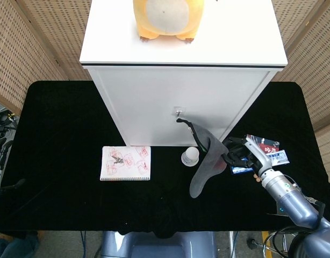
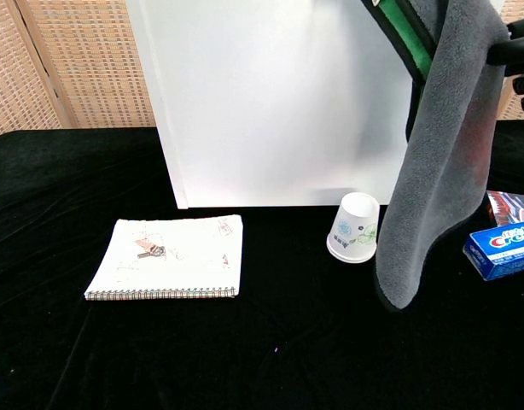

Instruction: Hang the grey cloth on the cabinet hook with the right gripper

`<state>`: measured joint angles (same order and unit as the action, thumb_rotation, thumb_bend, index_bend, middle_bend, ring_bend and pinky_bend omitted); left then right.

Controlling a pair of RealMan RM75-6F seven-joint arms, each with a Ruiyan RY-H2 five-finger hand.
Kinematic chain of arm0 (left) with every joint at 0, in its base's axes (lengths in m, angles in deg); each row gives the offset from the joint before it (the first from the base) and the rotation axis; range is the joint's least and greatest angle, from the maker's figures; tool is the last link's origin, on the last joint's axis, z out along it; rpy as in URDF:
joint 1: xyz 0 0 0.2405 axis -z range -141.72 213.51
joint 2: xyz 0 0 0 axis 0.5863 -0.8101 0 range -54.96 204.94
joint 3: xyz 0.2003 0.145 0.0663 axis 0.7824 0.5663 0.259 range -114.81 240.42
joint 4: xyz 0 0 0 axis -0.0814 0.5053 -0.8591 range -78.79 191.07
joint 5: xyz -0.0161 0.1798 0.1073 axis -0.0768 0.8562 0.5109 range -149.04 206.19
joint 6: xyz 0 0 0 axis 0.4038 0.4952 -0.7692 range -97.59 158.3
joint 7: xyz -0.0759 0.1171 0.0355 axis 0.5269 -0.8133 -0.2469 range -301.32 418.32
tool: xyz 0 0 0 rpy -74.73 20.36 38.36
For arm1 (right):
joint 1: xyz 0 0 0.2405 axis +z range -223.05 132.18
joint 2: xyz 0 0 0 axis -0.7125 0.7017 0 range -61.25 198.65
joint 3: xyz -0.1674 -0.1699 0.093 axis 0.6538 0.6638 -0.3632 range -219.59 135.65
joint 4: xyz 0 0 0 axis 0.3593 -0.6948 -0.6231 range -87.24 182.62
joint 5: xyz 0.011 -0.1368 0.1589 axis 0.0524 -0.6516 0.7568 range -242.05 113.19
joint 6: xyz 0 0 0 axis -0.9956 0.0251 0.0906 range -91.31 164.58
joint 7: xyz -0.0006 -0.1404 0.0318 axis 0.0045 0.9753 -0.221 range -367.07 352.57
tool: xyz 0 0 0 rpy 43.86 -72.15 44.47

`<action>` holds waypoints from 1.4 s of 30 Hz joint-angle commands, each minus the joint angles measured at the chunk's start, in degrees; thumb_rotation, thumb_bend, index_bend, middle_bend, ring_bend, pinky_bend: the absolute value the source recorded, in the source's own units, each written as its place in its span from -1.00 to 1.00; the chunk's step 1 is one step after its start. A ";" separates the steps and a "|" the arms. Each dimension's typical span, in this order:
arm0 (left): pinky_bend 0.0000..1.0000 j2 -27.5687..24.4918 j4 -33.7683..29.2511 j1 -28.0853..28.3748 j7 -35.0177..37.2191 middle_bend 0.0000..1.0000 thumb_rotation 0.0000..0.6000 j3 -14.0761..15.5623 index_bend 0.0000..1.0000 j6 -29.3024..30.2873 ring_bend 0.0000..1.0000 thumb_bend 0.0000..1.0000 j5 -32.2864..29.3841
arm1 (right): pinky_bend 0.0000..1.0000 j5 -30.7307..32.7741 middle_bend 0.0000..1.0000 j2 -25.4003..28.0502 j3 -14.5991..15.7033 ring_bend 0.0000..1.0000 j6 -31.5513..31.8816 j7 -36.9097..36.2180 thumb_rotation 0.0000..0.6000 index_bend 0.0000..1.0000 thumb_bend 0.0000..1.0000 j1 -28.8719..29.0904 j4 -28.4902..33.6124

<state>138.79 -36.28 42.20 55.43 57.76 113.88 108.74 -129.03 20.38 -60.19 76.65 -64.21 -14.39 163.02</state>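
right hand [image 1: 241,153] | fingers holding grey cloth [image 1: 207,161] | loop at cabinet hook [image 1: 178,112]

Setting: staged robot test station, lab-type rather than domestic. Evidence: black cloth-covered table [image 1: 63,118] serving as work surface, extending left of and below the right hand [image 1: 241,152]; woven rattan screen panels [image 1: 36,37] enclosing the area behind and to both sides; plain white cabinet [image 1: 181,102] with small hook [image 1: 178,112], up and left of the hand, used as a prop; orange plush toy [image 1: 164,19] on its top; assorted unrelated props on the table: spiral notebook [image 1: 126,163] well left of the hand, upturned paper cup [image 2: 355,226] just left, toothpaste box [image 2: 501,248] beside it; loose cables [image 1: 2,121] at the far left edge.
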 commanded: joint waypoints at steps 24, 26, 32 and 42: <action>-1.00 -0.16 -0.19 0.05 -0.10 -1.00 1.00 0.06 -1.00 -0.32 -1.00 -1.00 -0.17 | 1.00 1.13 1.00 -1.42 -0.18 0.97 -3.12 6.49 1.00 -0.66 -0.32 -0.71 -0.15; -1.00 -0.15 -0.19 0.05 -0.13 -1.00 1.00 0.07 -1.00 -0.30 -1.00 -1.00 -0.14 | 1.00 -1.23 1.00 -1.61 -0.19 0.97 -2.83 5.76 1.00 -0.82 -0.67 -1.45 -0.55; -1.00 -0.11 -0.28 0.00 -0.28 -1.00 1.00 0.11 -1.00 -0.12 -1.00 -1.00 0.01 | 1.00 -4.60 1.00 -1.04 -0.10 0.97 -2.68 3.93 1.00 -0.84 -0.80 -2.60 -1.03; -1.00 -0.29 -0.39 -0.25 0.18 -1.00 1.00 0.13 -1.00 0.41 -1.00 -1.00 0.33 | 1.00 -14.16 1.00 0.80 2.52 0.97 5.25 8.82 1.00 -0.76 -0.80 -7.22 -2.77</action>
<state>138.54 -36.66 41.98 55.56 57.89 114.25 109.04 -139.02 20.68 -59.23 77.46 -59.50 -19.34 161.48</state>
